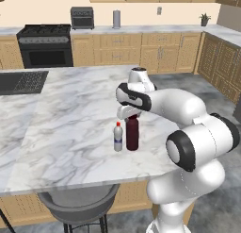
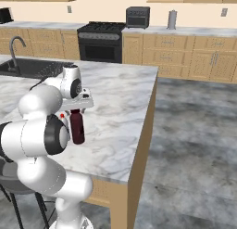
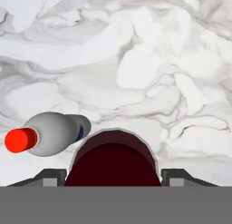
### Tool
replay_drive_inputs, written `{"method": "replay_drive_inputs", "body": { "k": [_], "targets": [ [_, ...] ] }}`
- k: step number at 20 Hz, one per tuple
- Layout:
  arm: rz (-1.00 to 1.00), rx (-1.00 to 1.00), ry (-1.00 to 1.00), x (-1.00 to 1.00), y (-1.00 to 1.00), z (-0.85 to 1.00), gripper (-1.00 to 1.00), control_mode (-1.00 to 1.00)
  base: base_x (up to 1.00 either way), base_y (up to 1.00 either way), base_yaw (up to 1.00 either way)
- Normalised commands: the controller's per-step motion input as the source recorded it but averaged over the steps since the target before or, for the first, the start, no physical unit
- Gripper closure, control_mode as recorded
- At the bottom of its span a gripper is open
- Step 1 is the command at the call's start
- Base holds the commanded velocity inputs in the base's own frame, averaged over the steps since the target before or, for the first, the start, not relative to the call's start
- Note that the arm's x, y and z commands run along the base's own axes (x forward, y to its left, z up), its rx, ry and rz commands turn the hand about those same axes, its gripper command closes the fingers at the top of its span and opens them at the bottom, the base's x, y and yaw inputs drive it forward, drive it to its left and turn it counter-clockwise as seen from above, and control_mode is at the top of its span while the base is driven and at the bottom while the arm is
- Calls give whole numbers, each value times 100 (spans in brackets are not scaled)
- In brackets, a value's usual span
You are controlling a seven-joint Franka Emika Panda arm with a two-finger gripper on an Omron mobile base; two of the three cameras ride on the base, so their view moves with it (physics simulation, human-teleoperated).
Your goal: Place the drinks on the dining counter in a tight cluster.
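**End effector straddling the maroon bottle on the marble desk**

The end effector [image 3: 113,182] points straight down over the maroon bottle [image 1: 132,133]; in the hand view its 2 fingertips [image 3: 50,178] stand spread on either side of the bottle's top, which sits between them; whether the pads actually press the bottle cannot be told. In the left base view the hand hangs just above the bottle's neck, with the white arm folded over it from the lower right.

The maroon bottle stands upright on the desk [image 1: 61,128], near its front edge; just beside it, on its left in the left base view, stands the small grey bottle [image 1: 118,137] with a red cap and blue label, also upright; the 2 are very close, though contact cannot be judged.

Farther out, a black sink [image 1: 21,81] is set in the desk's far left part; a round grey stool [image 1: 77,203] sits below the front edge; a black stove [image 1: 44,45] stands against the back wall among tan cabinets.
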Motion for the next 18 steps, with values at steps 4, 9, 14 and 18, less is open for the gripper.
{"method": "replay_drive_inputs", "body": {
  "k": [4, 9, 14, 18],
  "targets": [
    [0, 0, 0, 0, 0, 0, -100, -100, 0, 0, 0],
    [0, 0, 0, 0, 0, 0, -100, -100, 0, 0, 0],
    [0, 0, 1, 0, 0, 0, -100, -100, 0, 0, 0],
    [0, 0, 0, 0, 0, 0, -100, -100, 0, 0, 0]
  ]
}}
